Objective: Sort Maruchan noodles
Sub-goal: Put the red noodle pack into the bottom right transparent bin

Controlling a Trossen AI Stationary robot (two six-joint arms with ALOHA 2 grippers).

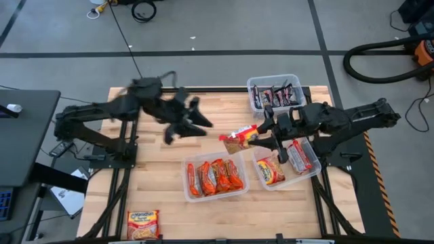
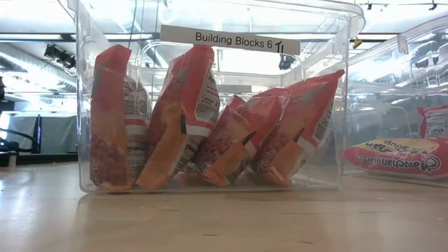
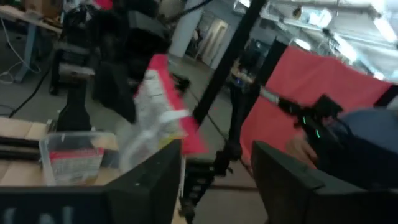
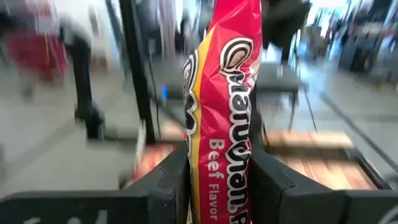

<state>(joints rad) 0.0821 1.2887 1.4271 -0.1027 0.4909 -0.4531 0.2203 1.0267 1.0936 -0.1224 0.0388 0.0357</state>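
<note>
A: Where's the right gripper (image 1: 261,135)?

B: Above the table (image 1: 156,183), between the three clear bins; its fingers are clamped on a red-and-yellow Beef packet (image 1: 241,138), held clear of the wood; the right wrist view shows the wrapper (image 4: 224,118) pinched between both fingers.

A: And the left gripper (image 1: 192,120)?

B: Raised near the table's middle, fingers parted, holding nothing; orange-red packets (image 1: 214,176) stand in the front bin (image 1: 217,195); one loose packet (image 1: 142,223) lies at the front edge.
</note>
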